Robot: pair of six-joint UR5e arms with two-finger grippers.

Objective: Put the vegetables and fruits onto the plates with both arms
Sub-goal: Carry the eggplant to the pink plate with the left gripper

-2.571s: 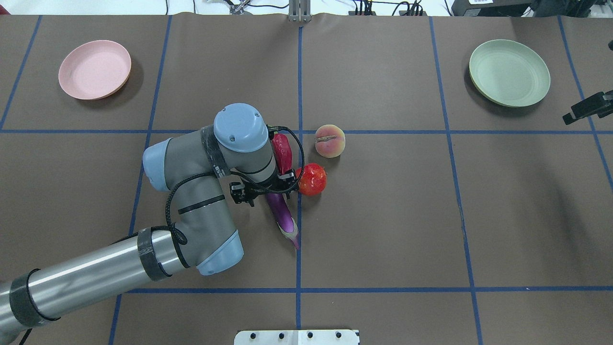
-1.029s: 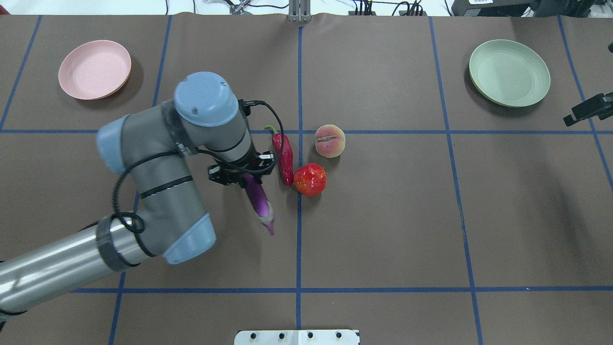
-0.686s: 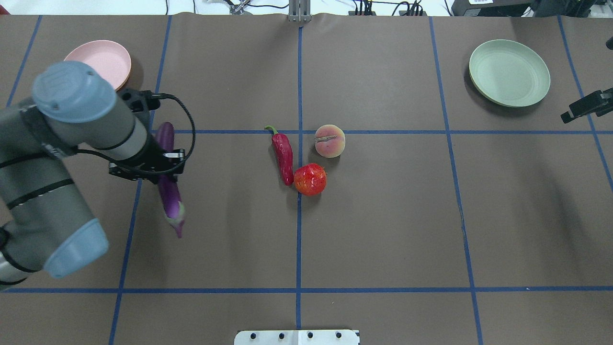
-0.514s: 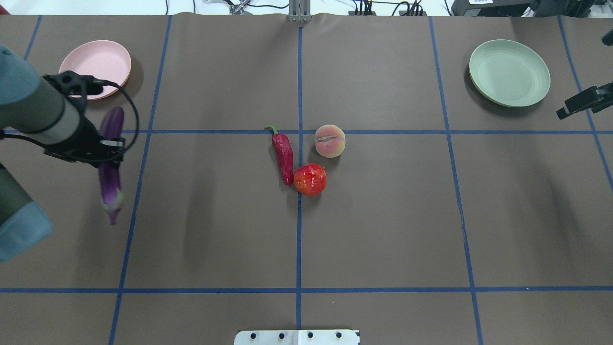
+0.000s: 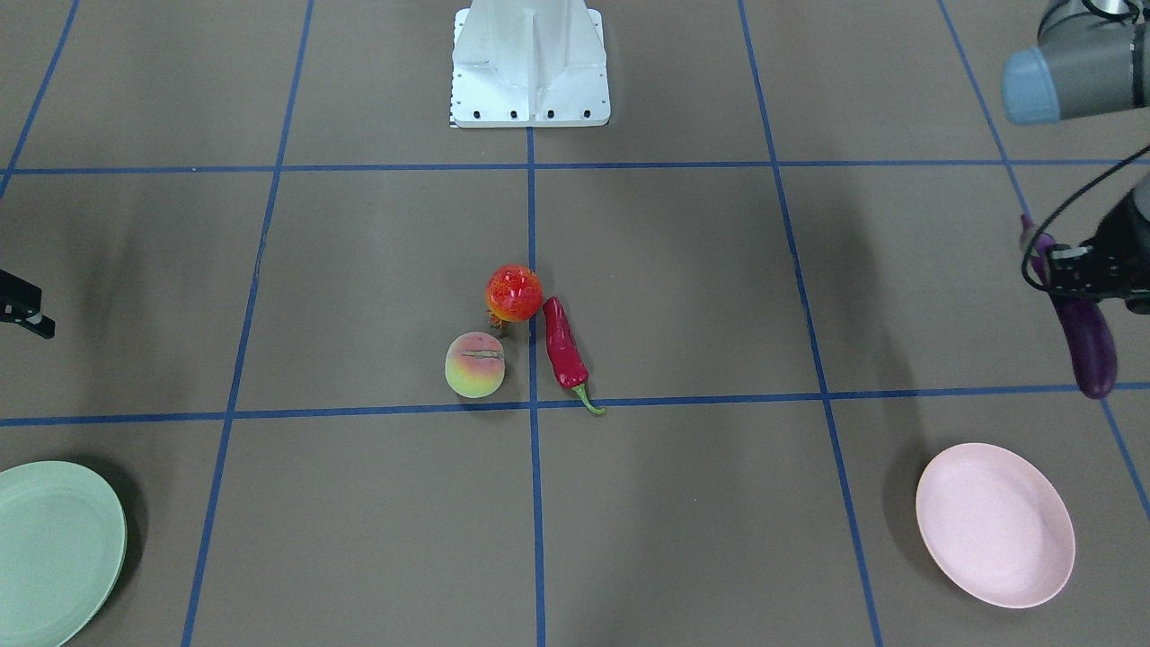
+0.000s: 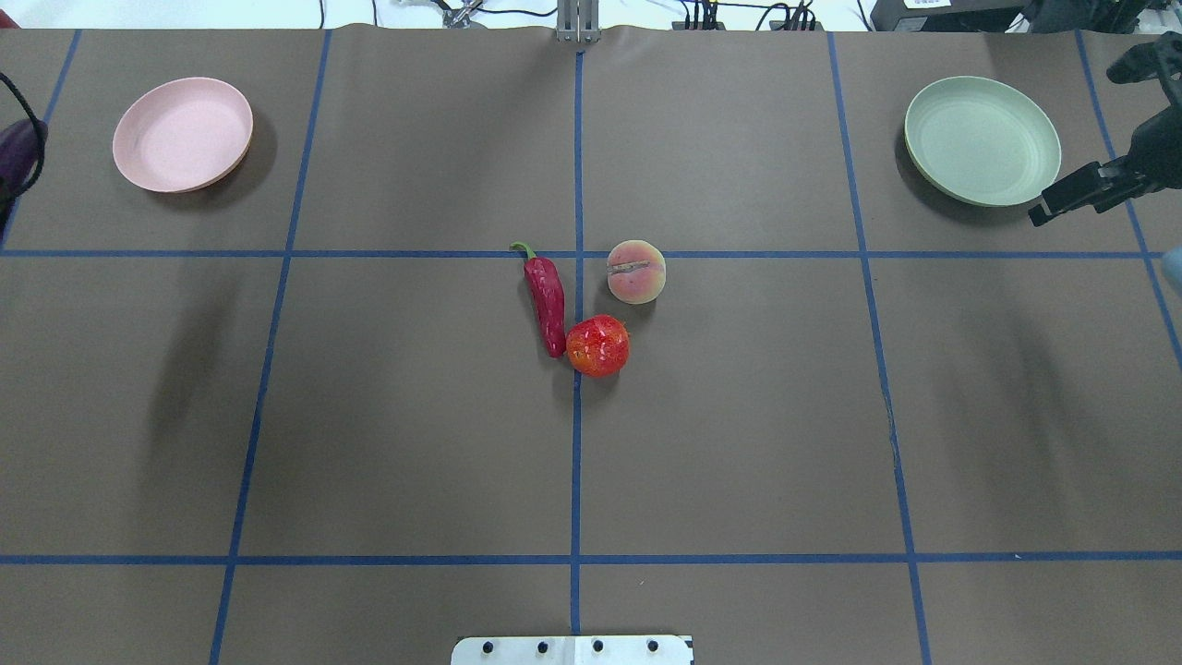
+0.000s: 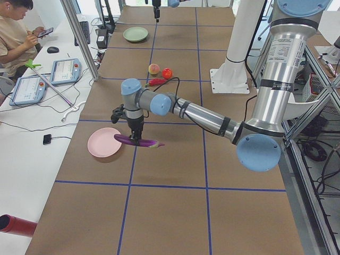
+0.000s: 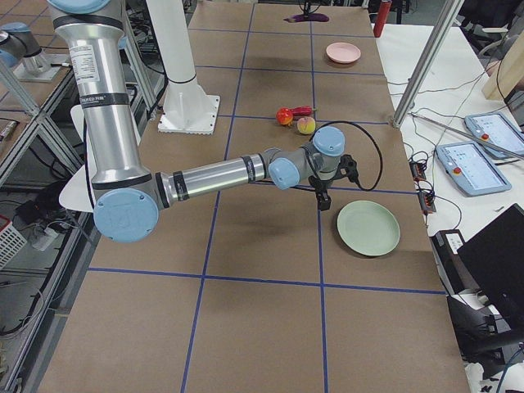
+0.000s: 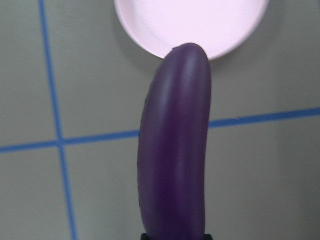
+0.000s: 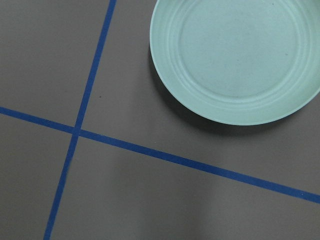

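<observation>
Eggplant (image 7: 139, 141): slim, glossy purple, pinched mid-body by left gripper (image 7: 134, 134), held level off the table (image 6: 416, 416) just beside the matte pink plate (image 7: 102, 143). The left wrist view puts its rounded tip over the plate's rim; overhead catches only a purple sliver at the frame edge. Wrinkled chili (image 6: 547, 300), fuzzy peach (image 6: 635, 272) and shiny pomegranate ball (image 6: 597, 345) cluster well apart from the pink plate, open brown mat between. Right gripper (image 6: 1076, 189) hangs by the mint plate (image 6: 982, 139) at the far end; can't tell if spread.
</observation>
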